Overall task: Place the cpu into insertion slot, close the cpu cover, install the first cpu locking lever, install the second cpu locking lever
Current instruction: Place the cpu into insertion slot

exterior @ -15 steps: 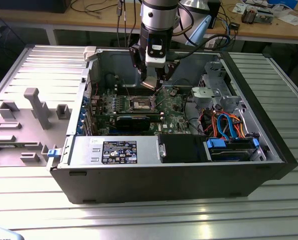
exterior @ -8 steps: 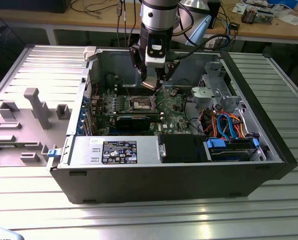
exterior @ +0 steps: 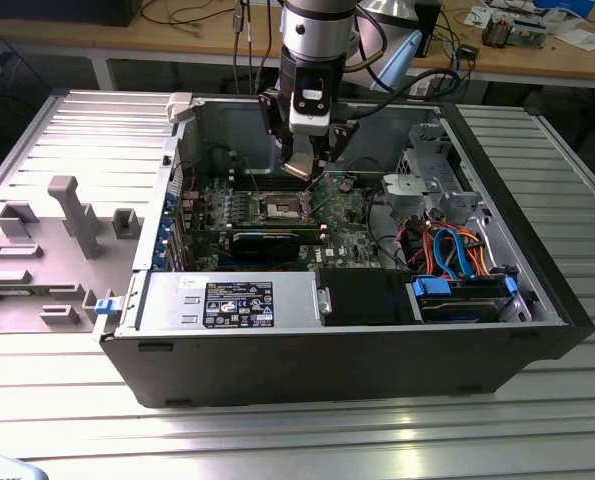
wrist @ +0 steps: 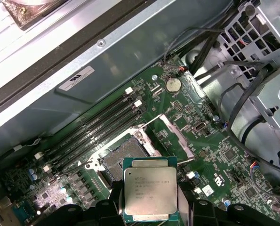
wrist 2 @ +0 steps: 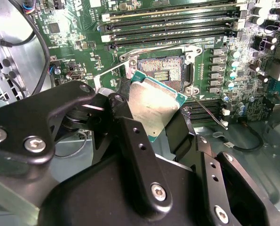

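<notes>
My gripper (exterior: 307,165) hangs inside the open computer case, shut on the cpu (exterior: 299,167), a flat square chip with a silvery top. In the second wrist view the cpu (wrist 2: 154,106) (wrist: 150,190) looks tilted between the black fingers (wrist 2: 121,106) (wrist: 200,209). It is held above and just beside the insertion slot (wrist 2: 161,70) (wrist: 116,160) (exterior: 282,208), whose dark contact field lies bare. The cpu cover (wrist: 172,135) stands swung open beside the slot. Thin wire levers (wrist 2: 208,112) stick out next to it.
Long memory slots (wrist 2: 172,21) run beside the socket on the green motherboard (exterior: 347,215). A black card (exterior: 265,240), the power supply (exterior: 237,300) and a drive cage with blue and orange cables (exterior: 447,245) crowd the case. A grey tray with raised holders lies at the exterior view's left.
</notes>
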`<state>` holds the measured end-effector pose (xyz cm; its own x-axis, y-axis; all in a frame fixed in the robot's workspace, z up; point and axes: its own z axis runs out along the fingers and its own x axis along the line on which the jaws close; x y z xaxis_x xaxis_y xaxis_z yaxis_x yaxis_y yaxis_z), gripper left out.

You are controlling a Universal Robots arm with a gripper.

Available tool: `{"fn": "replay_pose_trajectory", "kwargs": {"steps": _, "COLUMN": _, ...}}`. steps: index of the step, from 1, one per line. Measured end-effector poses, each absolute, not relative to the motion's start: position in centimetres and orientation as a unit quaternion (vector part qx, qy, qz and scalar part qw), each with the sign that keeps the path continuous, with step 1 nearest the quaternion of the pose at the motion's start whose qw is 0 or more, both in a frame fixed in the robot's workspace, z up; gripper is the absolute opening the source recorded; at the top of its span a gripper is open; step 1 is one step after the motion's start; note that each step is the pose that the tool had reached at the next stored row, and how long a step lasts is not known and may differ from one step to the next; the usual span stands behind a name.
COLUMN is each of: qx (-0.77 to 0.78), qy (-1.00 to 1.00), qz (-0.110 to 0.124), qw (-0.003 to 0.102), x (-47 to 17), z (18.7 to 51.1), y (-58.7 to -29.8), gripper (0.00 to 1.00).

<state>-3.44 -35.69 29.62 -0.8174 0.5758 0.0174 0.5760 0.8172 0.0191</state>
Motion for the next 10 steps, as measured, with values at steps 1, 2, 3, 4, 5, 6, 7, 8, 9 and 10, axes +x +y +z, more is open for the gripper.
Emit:
{"fn": "replay_pose_trajectory", "kwargs": {"steps": 1, "qx": -0.302, "qy": -0.953, "qz": -0.012, "qw": 0.005, "x": -3.44, "z": 29.62, "y": -35.69, "gripper": 0.55}}
{"fn": "replay_pose_trajectory", "kwargs": {"steps": 2, "qx": -0.303, "qy": -0.953, "qz": -0.012, "qw": 0.005, "x": -3.44, "z": 29.62, "y": -35.69, "gripper": 0.55}}
{"fn": "replay_pose_trajectory", "kwargs": {"steps": 3, "qx": -0.303, "qy": -0.953, "qz": -0.012, "qw": 0.005, "x": -3.44, "z": 29.62, "y": -35.69, "gripper": 0.55}}
{"fn": "replay_pose_trajectory", "kwargs": {"steps": 4, "qx": -0.304, "qy": -0.953, "qz": -0.012, "qw": 0.005, "x": -3.44, "z": 29.62, "y": -35.69, "gripper": 0.55}}
{"fn": "replay_pose_trajectory", "kwargs": {"steps": 5, "qx": -0.304, "qy": -0.952, "qz": -0.012, "qw": 0.005, "x": -3.44, "z": 29.62, "y": -35.69, "gripper": 0.55}}
{"fn": "replay_pose_trajectory", "kwargs": {"steps": 6, "qx": -0.305, "qy": -0.952, "qz": -0.012, "qw": 0.005, "x": -3.44, "z": 29.63, "y": -35.69, "gripper": 0.55}}
{"fn": "replay_pose_trajectory", "kwargs": {"steps": 7, "qx": -0.305, "qy": -0.952, "qz": -0.012, "qw": 0.005, "x": -3.44, "z": 29.62, "y": -35.69, "gripper": 0.55}}
{"fn": "replay_pose_trajectory", "kwargs": {"steps": 8, "qx": -0.306, "qy": -0.952, "qz": -0.012, "qw": 0.005, "x": -3.44, "z": 29.62, "y": -35.69, "gripper": 0.55}}
{"fn": "replay_pose_trajectory", "kwargs": {"steps": 9, "qx": -0.306, "qy": -0.952, "qz": -0.012, "qw": 0.005, "x": -3.44, "z": 29.62, "y": -35.69, "gripper": 0.55}}
{"fn": "replay_pose_trajectory", "kwargs": {"steps": 10, "qx": -0.307, "qy": -0.952, "qz": -0.012, "qw": 0.005, "x": -3.44, "z": 29.63, "y": -35.69, "gripper": 0.55}}
